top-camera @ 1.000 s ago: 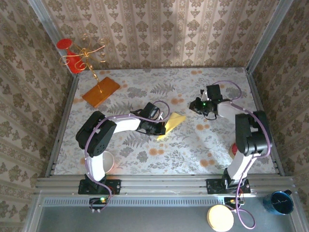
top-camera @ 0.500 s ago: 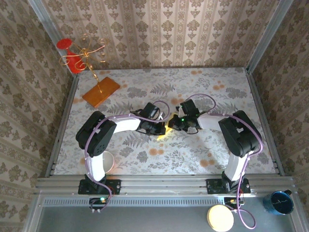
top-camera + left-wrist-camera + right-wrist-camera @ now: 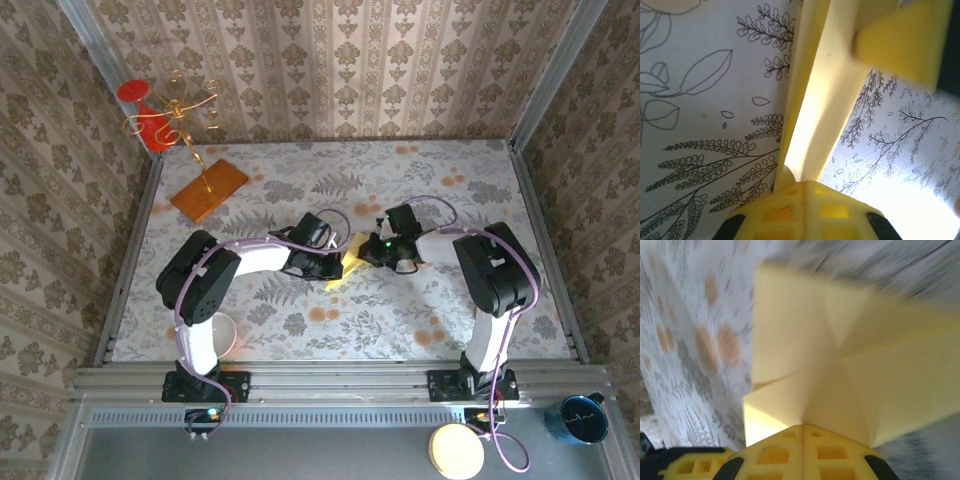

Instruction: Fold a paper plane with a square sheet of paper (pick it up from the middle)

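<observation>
The square sheet of paper (image 3: pixel 351 246) is pale yellow and folded into a narrow creased strip, lying mid-table between the two grippers. My left gripper (image 3: pixel 334 264) is shut on its near-left end. In the left wrist view the folded paper (image 3: pixel 822 95) runs up and away from my closed yellow fingertips (image 3: pixel 805 183). My right gripper (image 3: pixel 366 250) meets the paper from the right and is shut on it. The right wrist view has creased paper layers (image 3: pixel 840 360) fanning out from its closed fingertips (image 3: pixel 803 426).
An orange board (image 3: pixel 209 190) with a gold wire stand (image 3: pixel 180 110) and a red piece (image 3: pixel 148 125) sit at the far left corner. A white bowl (image 3: pixel 222 335) lies by the left arm's base. Off the table are a blue mug (image 3: pixel 582 418) and a pale round lid (image 3: pixel 457 450).
My right gripper swung in from the right side of the table to the paper and closed on its right end. The left gripper kept its grip and stayed in place.
</observation>
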Tool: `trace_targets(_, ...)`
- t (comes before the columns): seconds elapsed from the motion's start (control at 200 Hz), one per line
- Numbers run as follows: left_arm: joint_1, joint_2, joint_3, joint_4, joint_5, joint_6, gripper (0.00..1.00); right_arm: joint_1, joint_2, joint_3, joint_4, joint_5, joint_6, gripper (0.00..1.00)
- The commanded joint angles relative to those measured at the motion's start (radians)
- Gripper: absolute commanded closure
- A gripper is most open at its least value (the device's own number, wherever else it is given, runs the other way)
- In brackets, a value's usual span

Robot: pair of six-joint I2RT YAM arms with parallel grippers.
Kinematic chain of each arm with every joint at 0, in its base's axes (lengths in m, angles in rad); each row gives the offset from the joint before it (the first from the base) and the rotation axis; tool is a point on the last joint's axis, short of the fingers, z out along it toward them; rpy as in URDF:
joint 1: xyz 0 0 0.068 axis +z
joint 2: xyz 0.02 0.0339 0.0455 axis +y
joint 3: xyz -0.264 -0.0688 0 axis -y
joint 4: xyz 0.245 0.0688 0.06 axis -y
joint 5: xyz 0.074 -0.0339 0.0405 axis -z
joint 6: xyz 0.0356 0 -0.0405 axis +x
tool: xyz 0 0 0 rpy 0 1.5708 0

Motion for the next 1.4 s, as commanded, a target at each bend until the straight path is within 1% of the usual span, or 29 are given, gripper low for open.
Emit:
trace_targets(0.0, 0.01, 0.021, -0.075, -0.18, -0.048, -0.023, 1.0, -0.122, 0.052, 0.006, -0.031, 0.083, -0.027, 0.98)
trace_targets(0.115, 0.009, 0.018, -0.067, -0.175, -0.043, -0.025, 1.0, -0.18, 0.059, 0.039, -0.046, 0.067, -0.02, 0.98)
trace_targets(0.235, 0.009, 0.02, -0.046, -0.185, -0.04, -0.018, 1.0, -0.19, -0.005, 0.05, -0.073, 0.092, -0.031, 0.97)
trace_targets(0.365, 0.006, 0.023, -0.029, -0.191, -0.037, -0.015, 1.0, -0.171, -0.123, 0.007, -0.068, 0.099, -0.041, 0.97)
trace_targets(0.49, 0.006, 0.026, -0.017, -0.191, -0.034, -0.017, 1.0, -0.101, -0.148, -0.032, -0.058, 0.038, -0.037, 0.97)
trace_targets(0.625, 0.005, 0.026, -0.009, -0.189, -0.032, -0.018, 1.0, 0.006, -0.123, -0.042, -0.03, -0.003, -0.02, 0.97)
trace_targets(0.745, 0.005, 0.024, -0.004, -0.187, -0.022, -0.018, 1.0, 0.059, -0.079, -0.013, -0.018, -0.025, -0.019, 0.97)
trace_targets(0.855, 0.003, 0.007, 0.006, -0.18, -0.016, -0.008, 1.0, 0.064, -0.028, 0.026, -0.053, -0.017, -0.034, 0.97)
trace_targets(0.96, -0.009, -0.027, 0.029, -0.165, -0.014, 0.023, 1.0, 0.064, 0.02, 0.059, -0.117, 0.015, -0.059, 0.97)
trace_targets(1.11, -0.013, -0.048, 0.058, -0.1, 0.013, 0.04, 1.0, 0.064, 0.051, 0.072, -0.154, 0.032, -0.076, 0.97)
trace_targets(1.23, -0.013, -0.011, 0.102, -0.079, 0.027, 0.04, 1.0, 0.065, 0.052, 0.066, -0.156, 0.032, -0.078, 0.98)
trace_targets(1.396, -0.01, 0.053, 0.152, -0.073, 0.017, 0.032, 1.0, 0.064, 0.058, 0.063, -0.156, 0.024, -0.079, 0.98)
